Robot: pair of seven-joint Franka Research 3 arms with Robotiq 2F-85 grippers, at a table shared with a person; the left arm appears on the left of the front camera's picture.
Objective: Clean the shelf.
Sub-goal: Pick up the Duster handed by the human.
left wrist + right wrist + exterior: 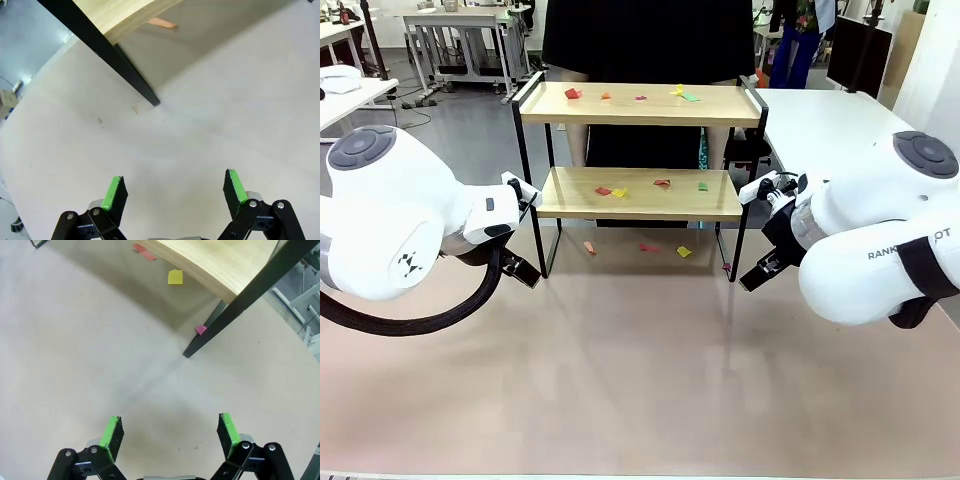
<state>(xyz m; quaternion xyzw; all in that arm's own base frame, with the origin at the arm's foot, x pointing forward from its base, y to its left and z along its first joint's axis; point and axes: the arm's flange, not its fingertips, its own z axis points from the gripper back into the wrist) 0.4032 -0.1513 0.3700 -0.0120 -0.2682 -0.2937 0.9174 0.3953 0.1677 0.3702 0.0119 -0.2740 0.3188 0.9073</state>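
Left gripper (175, 189) and right gripper (170, 427) both gape wide, holding nothing, low over the table (640, 380), one near each front leg of the shelf (730, 108), which stands at the table's far edge, coloured paper scraps (620, 192) on both boards and beneath

I have my black, green-padded left gripper (175, 189) hanging low, jaws spread wide, nothing between them. The matching right gripper (170, 427) stands equally wide and empty; from the front, both seem angled inward and downward.
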